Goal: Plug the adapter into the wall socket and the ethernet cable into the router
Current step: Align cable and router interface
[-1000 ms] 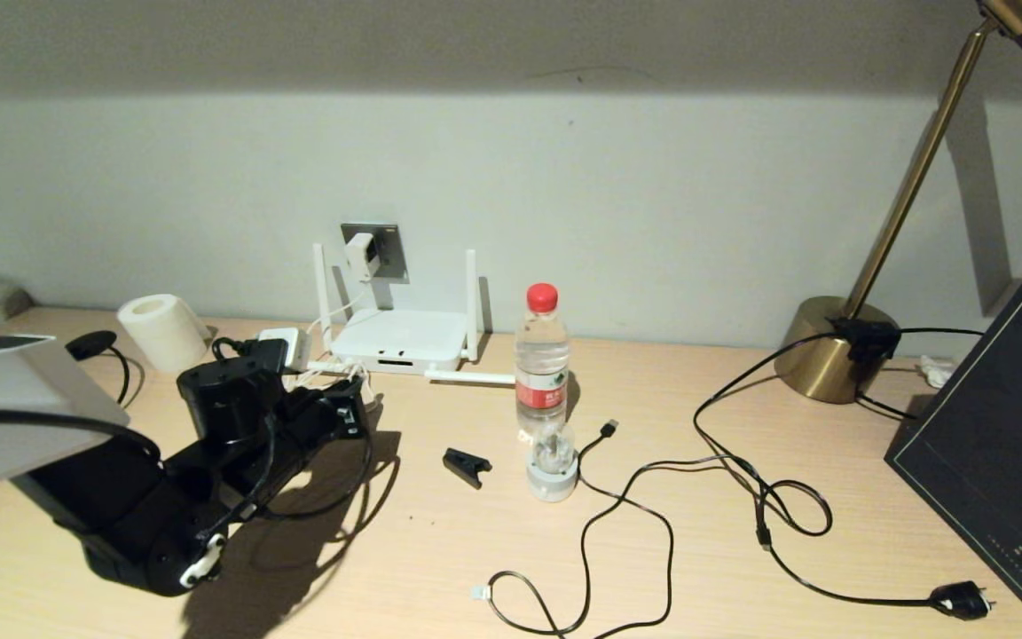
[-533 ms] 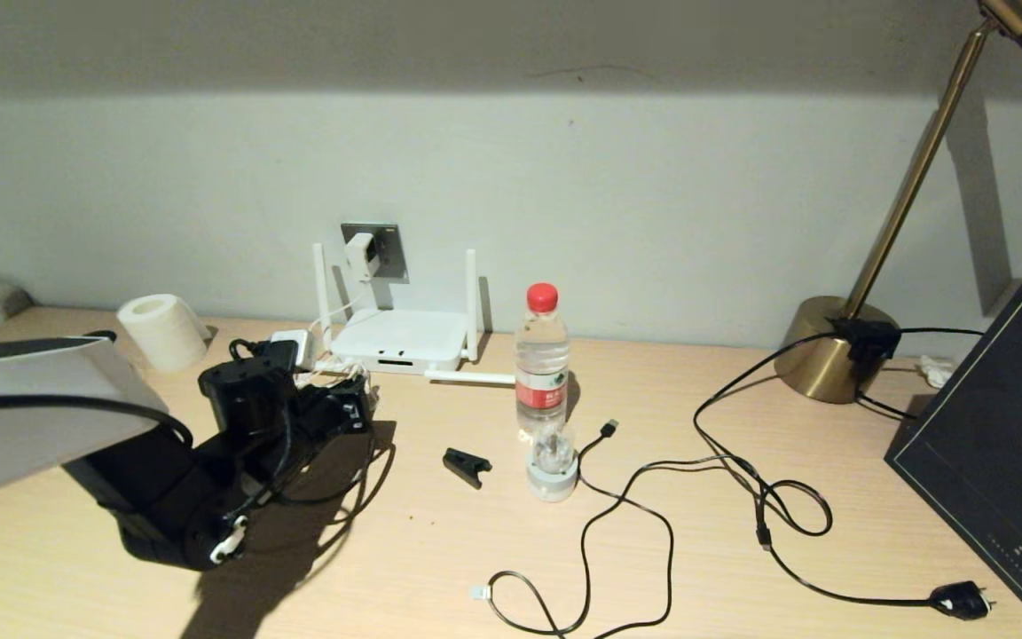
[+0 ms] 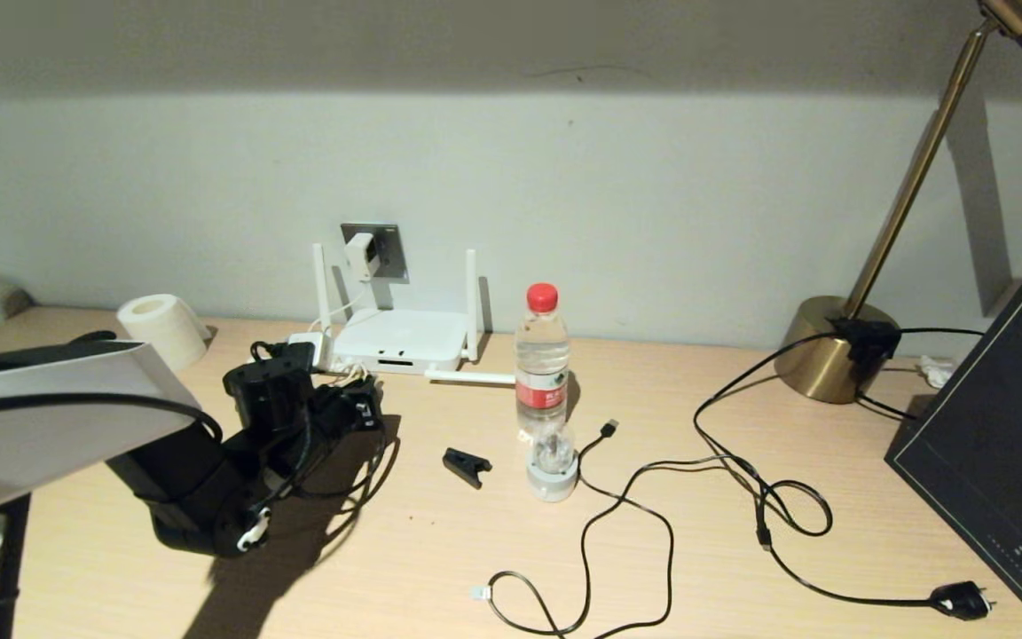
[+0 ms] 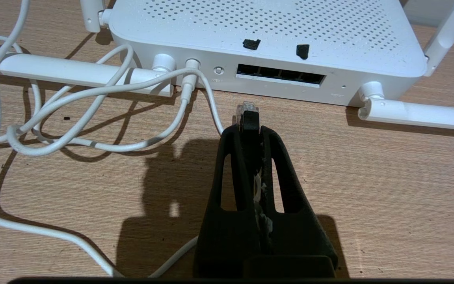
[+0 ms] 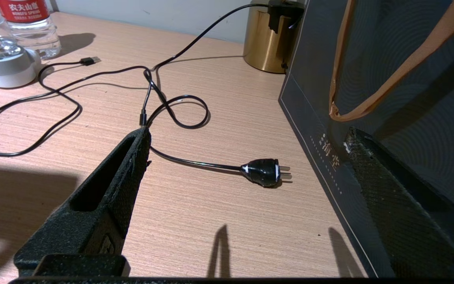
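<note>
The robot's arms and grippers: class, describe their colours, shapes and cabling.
The left arm has a white shell, a black wrist looped with black cables, and a white round cap. The left gripper and right gripper have matt black, tapering fingers with slot-shaped cut-outs.

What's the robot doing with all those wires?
The left pincer is shut on the clear-tipped plug of the white ethernet cable, holding it just in front of the flat white router, near its dark port slot but not in yet. The small white cube adapter already sits in the grey wall socket. The right pincer waits open, off to the side.
</note>
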